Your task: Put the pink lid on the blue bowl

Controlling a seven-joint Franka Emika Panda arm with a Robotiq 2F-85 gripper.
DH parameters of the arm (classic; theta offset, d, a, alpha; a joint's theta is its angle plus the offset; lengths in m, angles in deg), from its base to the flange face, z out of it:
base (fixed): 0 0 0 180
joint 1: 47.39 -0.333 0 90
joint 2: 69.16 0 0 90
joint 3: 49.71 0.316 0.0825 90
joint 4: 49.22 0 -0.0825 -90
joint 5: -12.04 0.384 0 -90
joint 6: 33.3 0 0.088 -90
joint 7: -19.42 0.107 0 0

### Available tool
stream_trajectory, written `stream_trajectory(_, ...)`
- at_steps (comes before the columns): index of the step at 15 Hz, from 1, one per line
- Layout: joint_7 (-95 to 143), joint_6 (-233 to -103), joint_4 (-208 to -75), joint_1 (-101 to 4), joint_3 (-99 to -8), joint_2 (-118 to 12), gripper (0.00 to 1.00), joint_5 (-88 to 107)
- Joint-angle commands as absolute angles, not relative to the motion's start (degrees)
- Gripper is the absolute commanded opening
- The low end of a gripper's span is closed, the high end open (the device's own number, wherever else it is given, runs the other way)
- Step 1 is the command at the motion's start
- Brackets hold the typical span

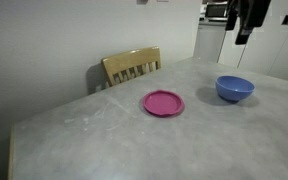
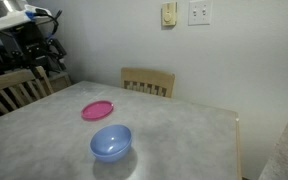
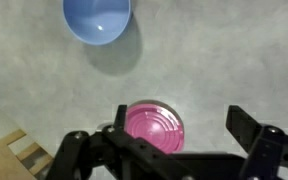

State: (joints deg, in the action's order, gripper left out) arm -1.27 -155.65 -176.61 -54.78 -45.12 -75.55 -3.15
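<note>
The grey mottled table (image 1: 104, 140) fills most of both exterior views, with a wooden chair (image 1: 132, 66) pushed against its far edge by the wall. The blue bowl (image 1: 235, 89) sits upright and uncovered on the table, and the pink lid (image 1: 163, 102) lies flat near it, the two apart. In the wrist view, the pincer (image 3: 159, 140) hangs above the lid, jaws spread wide and holding nothing.

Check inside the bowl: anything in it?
Nothing: the bowl is bare inside in the wrist view. The lid lies apart on the table. What is under the bowl is hidden.
</note>
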Motion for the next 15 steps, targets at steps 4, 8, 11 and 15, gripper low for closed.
stream_trajectory(4, -22.17, -172.37, -174.95, -53.21, -46.44, -65.26, 1.0, 10.24)
stream_trajectory(8, -22.55, -172.3, -175.54, -52.69, -45.67, -65.04, 1.0, 11.24)
stream_trajectory(11, -22.71, -172.37, -175.15, -52.65, -45.63, -64.76, 1.0, 11.27)
stream_trajectory(15, -23.18, -172.04, -171.88, -52.84, -44.84, -61.19, 1.0, 12.45)
